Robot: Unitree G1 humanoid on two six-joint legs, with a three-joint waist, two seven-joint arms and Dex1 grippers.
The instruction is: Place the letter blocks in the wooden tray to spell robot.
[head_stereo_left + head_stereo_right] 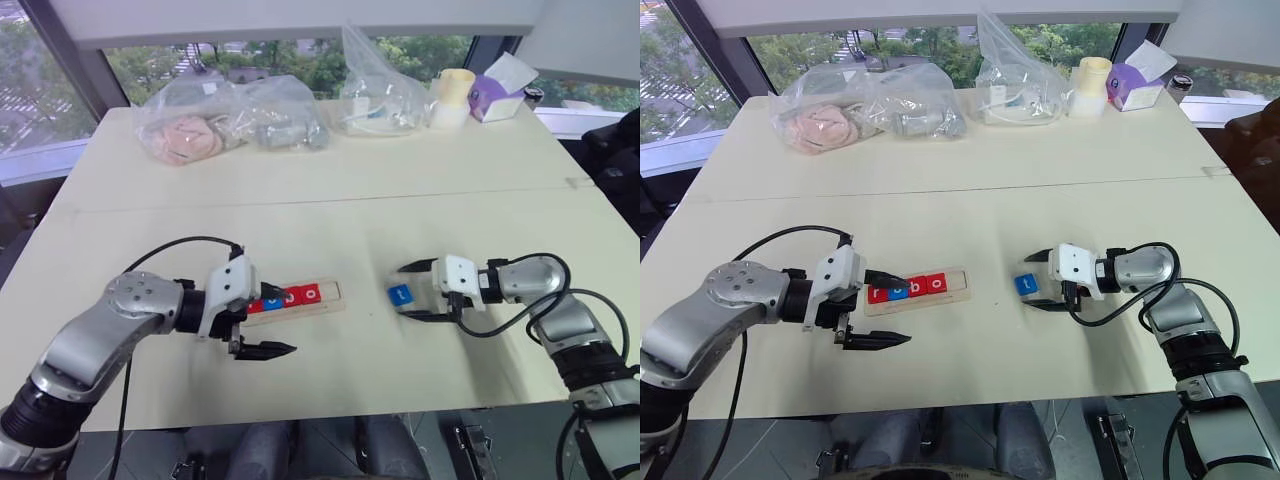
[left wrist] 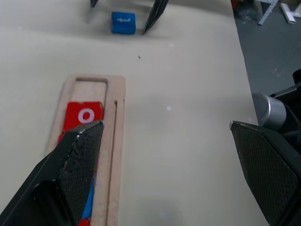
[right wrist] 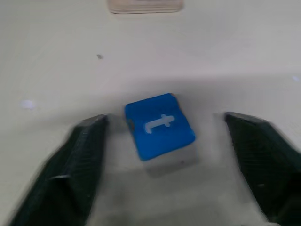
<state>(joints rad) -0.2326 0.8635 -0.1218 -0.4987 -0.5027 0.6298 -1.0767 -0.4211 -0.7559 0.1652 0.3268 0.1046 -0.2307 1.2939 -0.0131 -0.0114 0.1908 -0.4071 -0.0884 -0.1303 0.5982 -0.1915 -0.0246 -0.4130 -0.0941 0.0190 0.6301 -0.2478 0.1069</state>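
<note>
The left gripper (image 1: 262,335) stands with its jaws spread wide and empty, hovering just in front of the tray (image 1: 325,300), toward the robot. One finger overlaps the tray's near end in the left wrist view; whether it touches I cannot tell. In the slot lie a red tile, a blue tile (image 1: 274,300), another red tile and a red o (image 1: 312,293), leaving the last cell, beyond that finger's tip, bare.

The t tile (image 3: 159,125), blue, lies flat on the table (image 1: 330,220) to the right of the tray, well apart from it. It sits between the two fingers of the right gripper (image 1: 406,291), closer to one finger than the other, with a gap on both sides. Those jaws are parted and hold nothing yet.

The tile looks small, rigid and light, with smooth faces that may slip, so I judge the best hold is across two opposite side edges, low down and square. Since it lies a little skewed to the fingers, closing could twist or nudge it.
</note>
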